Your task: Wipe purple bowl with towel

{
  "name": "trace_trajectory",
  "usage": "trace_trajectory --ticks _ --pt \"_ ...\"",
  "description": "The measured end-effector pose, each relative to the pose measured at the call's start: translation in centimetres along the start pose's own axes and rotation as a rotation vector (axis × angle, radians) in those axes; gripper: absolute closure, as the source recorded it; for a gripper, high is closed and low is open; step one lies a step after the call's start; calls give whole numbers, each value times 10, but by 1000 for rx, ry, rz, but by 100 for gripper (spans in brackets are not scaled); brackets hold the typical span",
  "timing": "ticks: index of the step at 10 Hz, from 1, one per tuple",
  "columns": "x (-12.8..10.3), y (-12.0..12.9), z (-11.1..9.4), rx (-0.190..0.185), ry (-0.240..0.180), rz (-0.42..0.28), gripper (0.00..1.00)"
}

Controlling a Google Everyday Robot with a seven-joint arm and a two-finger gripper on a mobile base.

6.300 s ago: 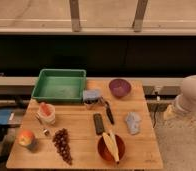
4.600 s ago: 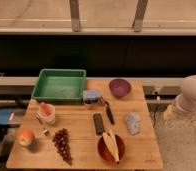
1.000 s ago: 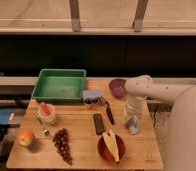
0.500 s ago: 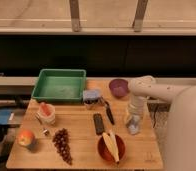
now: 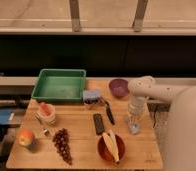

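You are looking at one wooden table. One white arm is reaching in from the side away from the tray and bending down, so the gripper is hanging just above the boards.

The relation you are depending on is this. The purple bowl is sitting beyond the gripper, toward the window edge of the table and slightly toward the tray side. It is near the gripper but apart from it, just beside the arm's elbow. The bowl is round, so no long axis is coming into play.

The towel is lying directly beneath the gripper as a small pale lump, and its long axis is not showing. You cannot tell whether the gripper is spread or pinching the cloth. Only one arm is working, so no choice of side is arising. As a judgement, the coming move is calling for a lift, then a short carry windowward and slightly trayward.

Counting from large to small:
- One green tray is sitting well off to the gripper's tray side.
- There are two bowls: the purple one, and one orange bowl holding bananas, nearer the camera than the gripper.
- There is one pale blue cup.
- There is one white cup.
- There is one bunch of grapes.
- There is one apple.
- There are two dark slim objects.
- There is one towel.
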Motion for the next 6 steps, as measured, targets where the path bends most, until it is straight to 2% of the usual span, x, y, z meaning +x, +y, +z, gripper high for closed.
trace_trajectory --ticks 1,3,6 --pt "-1 1 0 -1 -2 -2 99" --pt "-3 0 -7 1 -22 -4 100" --pt "-15 -8 -52 2 -119 12 100"
